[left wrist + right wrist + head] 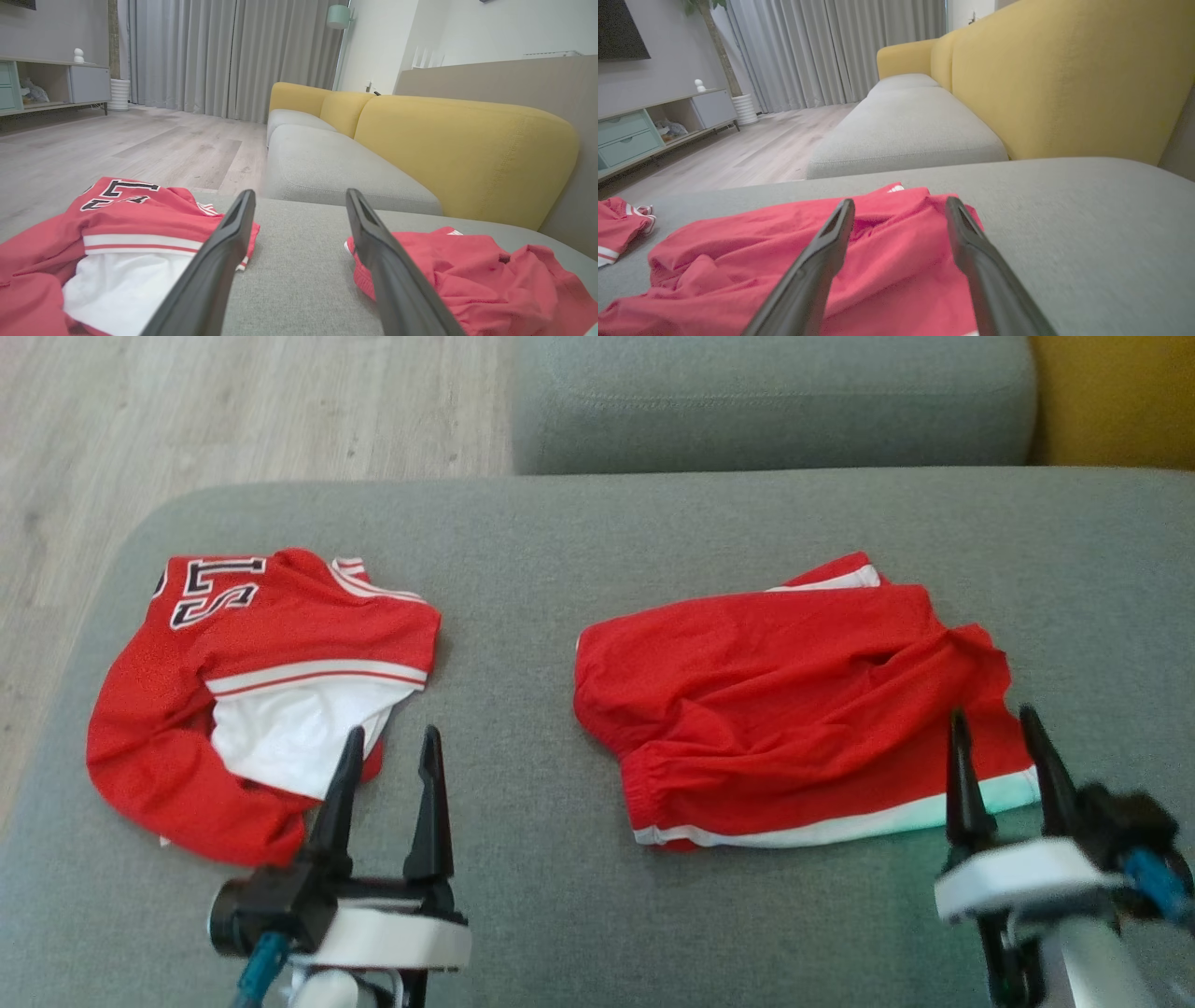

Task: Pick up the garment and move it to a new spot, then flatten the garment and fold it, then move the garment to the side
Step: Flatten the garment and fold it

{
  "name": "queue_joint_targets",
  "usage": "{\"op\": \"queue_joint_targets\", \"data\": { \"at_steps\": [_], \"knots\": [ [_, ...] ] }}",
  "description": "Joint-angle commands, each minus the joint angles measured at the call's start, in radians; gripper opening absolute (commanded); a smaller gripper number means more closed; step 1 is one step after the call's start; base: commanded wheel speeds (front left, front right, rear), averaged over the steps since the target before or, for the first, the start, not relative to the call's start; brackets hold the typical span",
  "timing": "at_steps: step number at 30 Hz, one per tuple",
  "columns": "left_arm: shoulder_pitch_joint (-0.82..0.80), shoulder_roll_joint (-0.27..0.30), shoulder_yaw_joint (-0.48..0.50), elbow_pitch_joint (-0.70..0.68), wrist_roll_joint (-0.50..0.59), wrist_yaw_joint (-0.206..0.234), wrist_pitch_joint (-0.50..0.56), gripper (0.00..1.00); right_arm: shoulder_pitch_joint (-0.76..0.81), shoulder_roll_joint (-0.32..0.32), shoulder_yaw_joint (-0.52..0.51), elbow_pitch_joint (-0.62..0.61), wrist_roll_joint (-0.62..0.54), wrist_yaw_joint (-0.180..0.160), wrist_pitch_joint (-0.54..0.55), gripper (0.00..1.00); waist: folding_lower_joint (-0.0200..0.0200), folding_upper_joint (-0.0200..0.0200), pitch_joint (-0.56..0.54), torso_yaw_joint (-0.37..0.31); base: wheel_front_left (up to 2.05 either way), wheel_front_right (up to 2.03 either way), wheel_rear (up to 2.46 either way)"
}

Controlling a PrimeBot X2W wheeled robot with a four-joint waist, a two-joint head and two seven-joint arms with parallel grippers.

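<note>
Two red garments lie well apart on the grey sofa cushion (523, 551): a lettered jersey (280, 644) on the robot's left and a pair of shorts (784, 709) on its right.

1. Claw state. The left claw (392, 735) stands open and empty, with its fingertips at the near edge of the jersey. The right claw (991, 714) also stands open and grasps nothing. Its fingers reach over the near right corner of the shorts, above the white hem (840, 826). Whether the tips touch the cloth cannot be told.

2. Task item. The shorts are judged to be the garment in work, since the right claw is placed over them. They lie roughly spread on the right half of the cushion. The cloth is wrinkled, with a raised crease toward the right side and a bunched left edge.

3. Step in hand. Placement at the spot appears complete. The flattening step is judged to be at its start. No fold is made yet.

4. Next move. Lower the right claw onto the near right corner and close it on the hem. Bring the left claw across the bare cushion to the left edge of the shorts, keeping clear of the jersey. Draw the two edges apart until the crease lies flat.
</note>
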Motion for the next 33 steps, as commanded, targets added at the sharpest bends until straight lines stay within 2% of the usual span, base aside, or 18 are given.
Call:
{"op": "queue_joint_targets", "data": {
  "at_steps": [1,8,17,22,25,26,33],
  "knots": [
    [-0.015,-0.001,0.033,-0.035,-0.001,0.004,-0.005,1.0,-0.006,-0.007,0.026,-0.048,0.012,0.008,-0.011,1.0,0.0001,0.0,-0.011,-0.008,0.0,0.0,0.0],
    [0.007,-0.001,0.007,-0.018,-0.002,0.002,-0.005,1.0,0.149,-0.007,0.034,-0.138,0.015,0.008,-0.011,1.0,0.0001,0.0,-0.019,-0.022,0.0,0.0,0.0],
    [0.001,-0.001,-0.021,0.011,0.005,0.001,-0.005,1.0,0.139,-0.007,0.021,-0.167,0.025,0.008,-0.011,1.0,0.0001,0.0,-0.008,-0.032,0.0,0.0,0.0],
    [-0.012,-0.001,-0.091,0.07,0.023,-0.058,-0.005,1.0,0.124,-0.007,0.014,-0.173,0.027,0.008,-0.011,1.0,0.0001,0.0,0.007,-0.048,0.0,0.0,0.0],
    [-0.033,-0.001,-0.167,0.139,0.039,-0.098,-0.002,1.0,0.118,-0.007,0.011,-0.175,0.031,0.008,-0.011,1.0,0.0001,0.0,0.02,-0.058,0.0,0.0,0.0],
    [-0.052,0.001,-0.225,0.182,0.038,-0.116,0.02,1.0,0.114,-0.007,0.012,-0.175,0.031,0.008,-0.011,1.0,0.0001,0.0,0.03,-0.065,0.0,0.0,0.0],
    [-0.132,0.009,-0.335,0.29,-0.022,-0.13,0.081,1.0,0.095,-0.007,0.012,-0.176,0.028,0.008,-0.011,1.0,0.0001,0.0,0.066,-0.093,0.0,0.0,0.0]
  ]
}}
